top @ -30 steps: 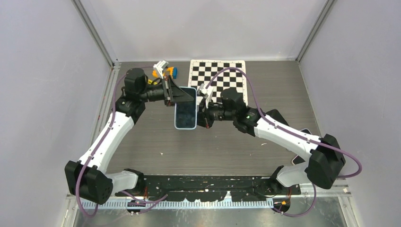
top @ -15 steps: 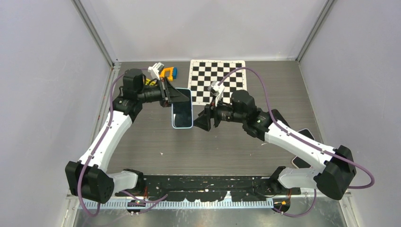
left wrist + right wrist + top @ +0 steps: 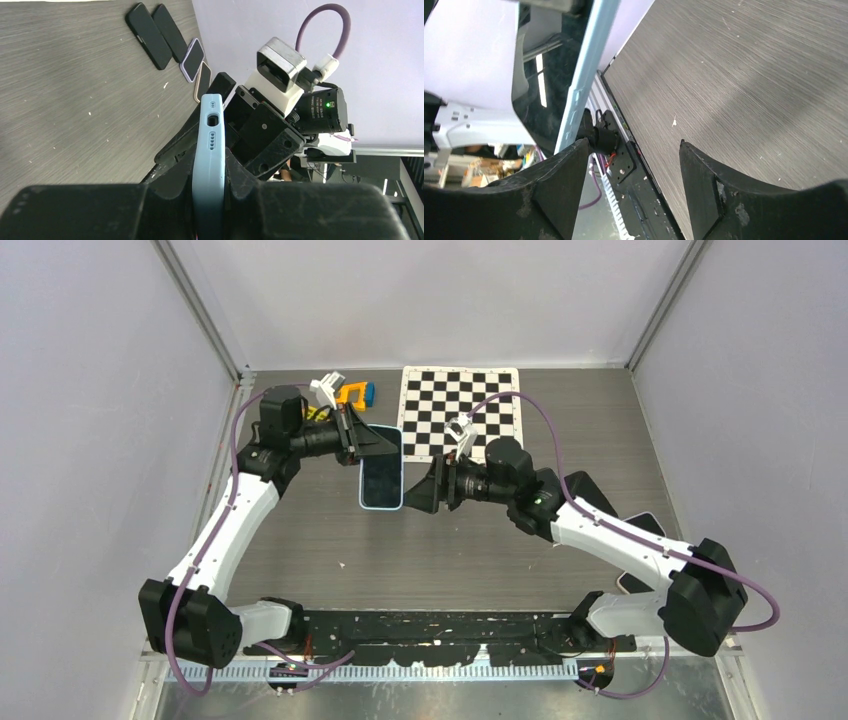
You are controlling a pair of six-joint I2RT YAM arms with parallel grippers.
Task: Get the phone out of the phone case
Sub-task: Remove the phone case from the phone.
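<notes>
Phone [image 3: 381,478] in its pale blue phone case [image 3: 381,508] hangs above the table [image 3: 480,560] between your two arms, screen up. Its long axis runs from the far side toward the near edge, and the port end points at the far side. Your left gripper [image 3: 374,443] is pinched on the far end of the case, while your right gripper [image 3: 418,498] sits just beside the case's right edge, jaws spread with nothing between them.

the phone case [image 3: 382,482] sits between the left pincer [image 3: 374,444] and right pincer [image 3: 419,499], before the checkerboard [image 3: 462,406].
</notes>
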